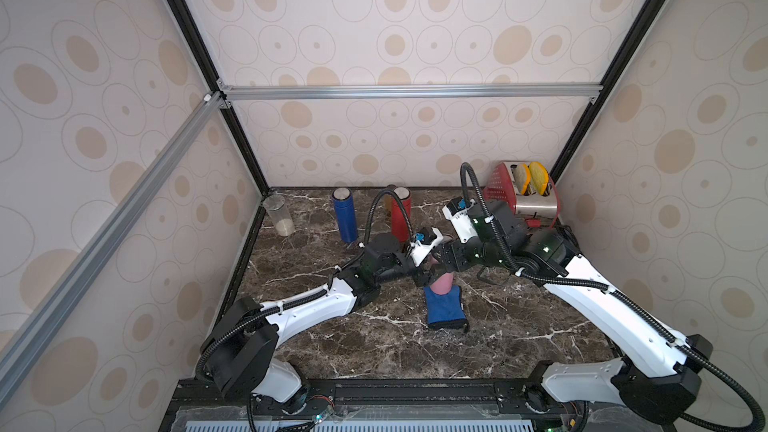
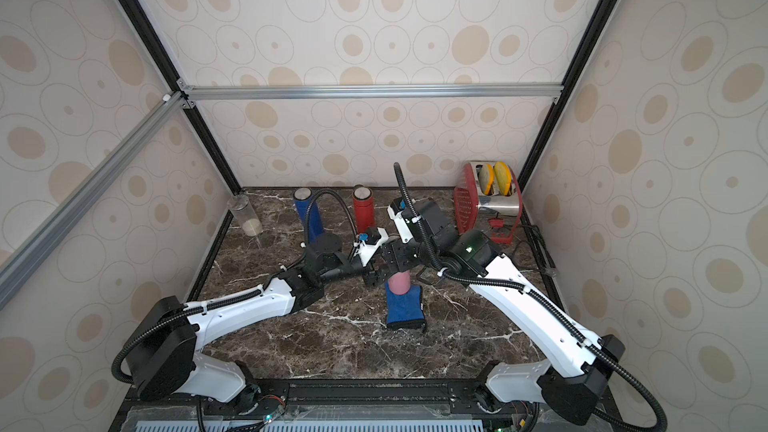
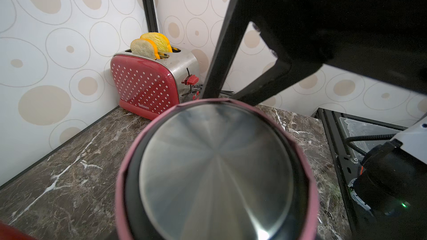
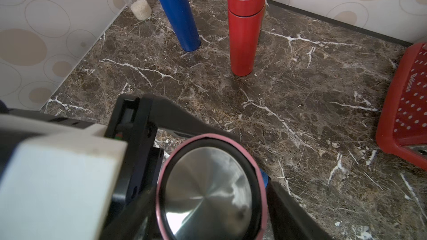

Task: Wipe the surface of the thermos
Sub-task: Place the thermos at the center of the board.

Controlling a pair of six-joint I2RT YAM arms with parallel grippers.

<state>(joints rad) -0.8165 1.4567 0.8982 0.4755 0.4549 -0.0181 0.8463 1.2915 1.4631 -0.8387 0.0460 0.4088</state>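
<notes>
A pink thermos (image 1: 441, 283) with a steel cap (image 4: 208, 192) stands mid-table, held between both arms. My left gripper (image 1: 424, 277) is shut on its upper body from the left; its fingers are hidden under the cap in the left wrist view. A blue cloth (image 1: 444, 309) lies flat on the marble table below the thermos's bare lower end. My right gripper (image 1: 441, 270) comes from the right, its fingers (image 4: 288, 204) closed in on either side of the thermos. A bit of the blue cloth (image 4: 265, 178) shows between one finger and the thermos.
A blue thermos (image 1: 345, 216) and a red thermos (image 1: 401, 214) stand at the back. A clear container (image 1: 281, 216) sits in the back left corner. A red toaster (image 1: 524, 195) with two bread slices fills the back right corner, its cord lying nearby.
</notes>
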